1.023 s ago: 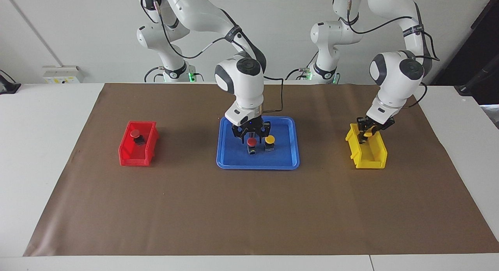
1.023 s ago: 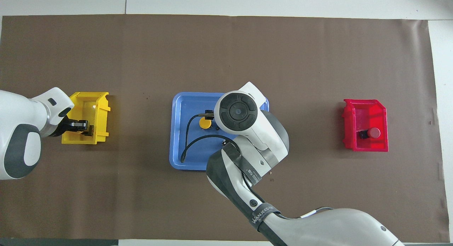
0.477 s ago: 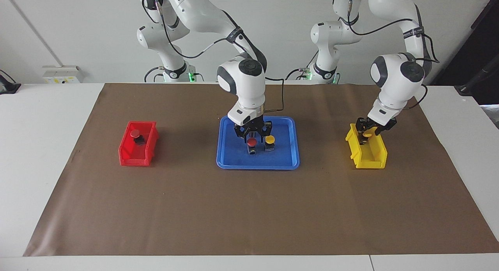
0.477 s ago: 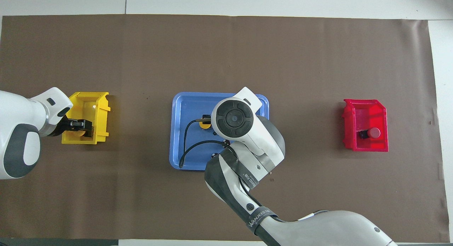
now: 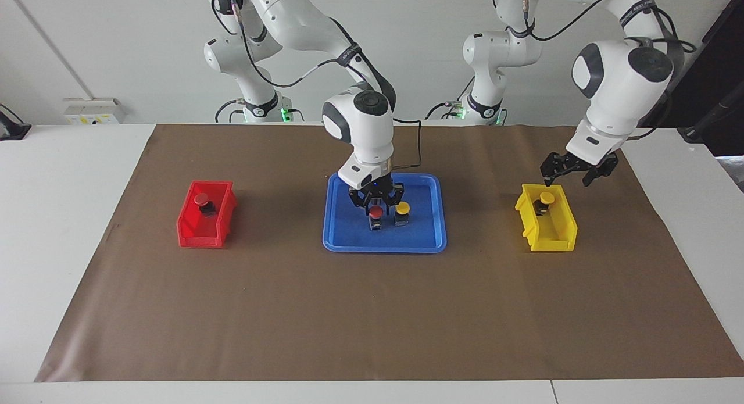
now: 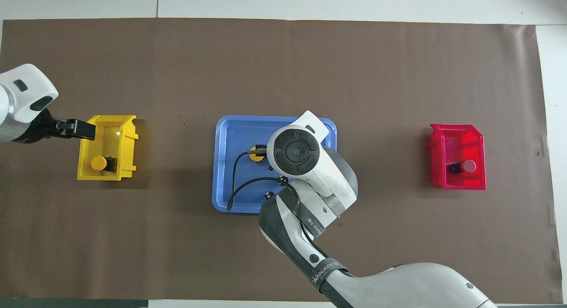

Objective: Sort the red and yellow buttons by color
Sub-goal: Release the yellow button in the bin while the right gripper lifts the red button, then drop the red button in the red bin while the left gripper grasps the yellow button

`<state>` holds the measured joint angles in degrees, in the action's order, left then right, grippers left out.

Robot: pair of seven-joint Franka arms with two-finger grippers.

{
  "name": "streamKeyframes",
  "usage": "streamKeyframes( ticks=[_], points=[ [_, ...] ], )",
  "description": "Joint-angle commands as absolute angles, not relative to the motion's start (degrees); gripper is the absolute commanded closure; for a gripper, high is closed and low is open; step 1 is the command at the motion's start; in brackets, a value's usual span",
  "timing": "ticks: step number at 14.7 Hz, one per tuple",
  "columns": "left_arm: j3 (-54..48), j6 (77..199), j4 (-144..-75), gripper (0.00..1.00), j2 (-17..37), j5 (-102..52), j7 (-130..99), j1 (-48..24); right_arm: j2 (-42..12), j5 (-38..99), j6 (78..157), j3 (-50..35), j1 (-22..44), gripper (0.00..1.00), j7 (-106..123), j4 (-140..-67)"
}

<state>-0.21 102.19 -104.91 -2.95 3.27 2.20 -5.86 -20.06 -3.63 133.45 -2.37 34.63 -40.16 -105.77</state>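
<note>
Facing view first: the right gripper point(image 5: 376, 202) is down in the blue tray point(image 5: 427, 241) in the middle of the table, its fingers closing around the red button point(image 5: 376, 213) there, which I take as the grip for carrying it off. A yellow button point(image 5: 402, 208) stands just beside it on the tray, toward the left arm's end, untouched. The tray looks like the starting place for everything, set between the two bins so either arm can reach it.

The left gripper point(image 5: 572, 170) hangs in the air by the yellow bin point(image 5: 561, 240), over that bin's half farther from the robots, its fingers spread wide and holding nothing. In the bin sits a yellow button point(image 5: 546, 197), upright, clear of the gripper, so that drop looks finished. The bin lies toward the left arm's end, which would explain why that arm handles yellow.

At the right arm's end lies the red bin point(image 5: 192, 236) with a red button point(image 5: 201, 200) resting inside, its black base showing beside the cap from overhead.

Counting: four buttons in all, two red and two yellow. One of each colour is sorted already; one of each is on the tray. Two bins, one tray, two arms. By my reckoning the job is half done, and the red one about to be clamped would belong in the red bin
</note>
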Motion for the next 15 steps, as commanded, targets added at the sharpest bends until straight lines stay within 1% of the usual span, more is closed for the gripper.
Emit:
streamKeyframes(
  ticks=[1, 3, 4, 5, 6, 8, 10, 12, 13, 15],
  points=[
    [-0.09, 100.17, -98.08, 0.00, 1.05, 3.52, 0.62, -10.01, -18.98, -4.48, 129.49, -2.37, 33.93, 0.85, -38.94, -103.30],
    [-0.09, 105.97, -102.46, 0.00, 0.09, 0.80, -2.88, -12.03, -18.99, -4.31, 121.42, -2.11, 32.18, 0.85, -36.06, -96.71],
    [-0.09, 107.91, -103.52, 0.00, 0.52, 0.62, -4.21, -13.52, -18.29, -3.78, 117.20, -2.20, 29.12, 0.85, -32.12, -94.42],
    [-0.09, 110.54, -104.41, 0.00, 1.40, 0.44, -7.44, -15.62, -16.63, -3.43, 114.11, -2.28, 26.13, 0.85, -28.08, -93.44],
    [-0.09, 116.13, -105.63, 0.00, 4.28, 0.35, -14.34, -18.95, -13.91, -3.34, 111.82, -2.20, 22.10, 0.85, -23.86, -93.43],
    [-0.09, 122.24, -106.26, 0.00, 8.24, 0.35, -23.78, -25.37, -10.74, -3.25, 107.95, -2.29, 14.19, 0.85, -13.85, -94.82],
    [0.17, 124.53, -106.26, 0.00, 10.97, 0.44, -28.62, -30.82, -8.54, -2.29, 107.05, -2.29, 8.90, 0.84, -6.53, -96.85],
    [0.18, 125.33, -106.26, 0.00, 12.91, 0.97, -33.56, -35.40, -7.21, 2.78, 105.57, -2.20, 2.67, 0.84, 0.58, -99.04],
    [0.09, 125.33, -106.35, 0.00, 13.09, 0.97, -33.92, -36.55, -7.03, 4.64, 105.82, -2.20, -0.32, 0.84, 4.79, -100.18],
    [0.18, 125.42, -106.52, 0.00, 14.23, 1.05, -36.54, -39.36, -5.81, 4.92, 107.74, -2.11, -3.50, 0.84, 11.40, -103.43]
  ],
)
